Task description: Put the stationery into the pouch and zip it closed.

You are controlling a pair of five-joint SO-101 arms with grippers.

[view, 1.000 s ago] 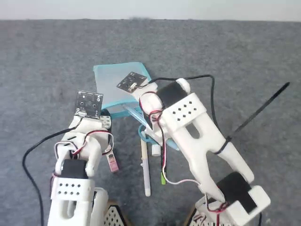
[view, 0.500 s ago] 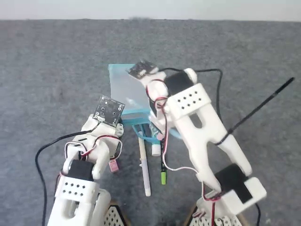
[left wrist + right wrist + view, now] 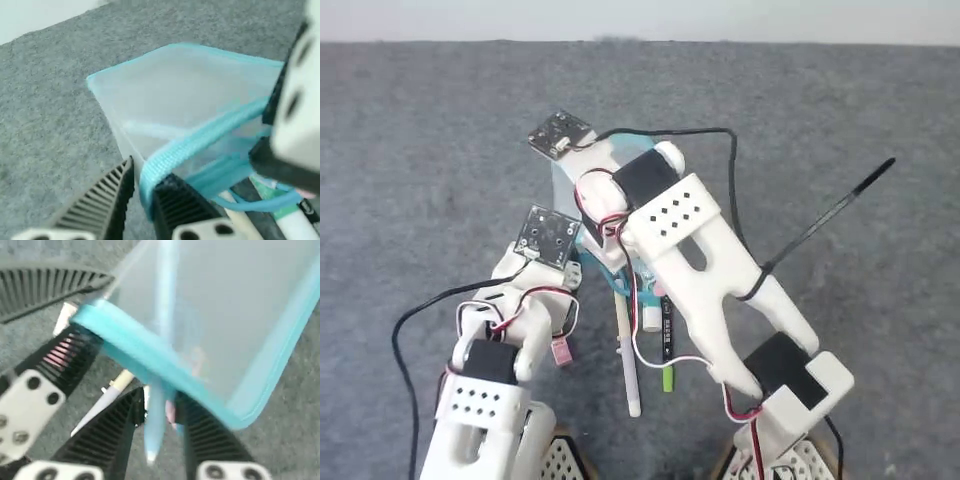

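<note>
Right arm: my right arm (image 3: 690, 250) has swung across the pouch (image 3: 190, 90) in the last second. It now lies over the top of it, and its wrist has passed to the pouch's far side.
Left arm: the left arm (image 3: 490, 370) pushed in toward the pouch's near corner about half a second ago. It has held there since.
Pouch: it lay flatter a second ago. Now it is tipped up, with its mouth turned toward the arm bases and the right arm covering most of it from above.
Left claw: the left claw (image 3: 142, 177) is pinched tight on the pouch's zip edge (image 3: 200, 142), keeping the mouth up.
Right claw: the right claw (image 3: 160, 401) is letting go of a blue pen (image 3: 154, 435), just at the pouch's mouth. The pen's far end seems to show through the clear wall, so I think it is partly inside, though the blur leaves me unsure.
Loose stationery: a white pen (image 3: 630, 365), a black and green pen (image 3: 667, 345), a glue stick and a pink eraser (image 3: 560, 350) lie on the carpet on the pouch's near side, outside it.
Task meaning: I judge the first insertion is under way. Four items are left to load and the zip is not yet closed.
</note>
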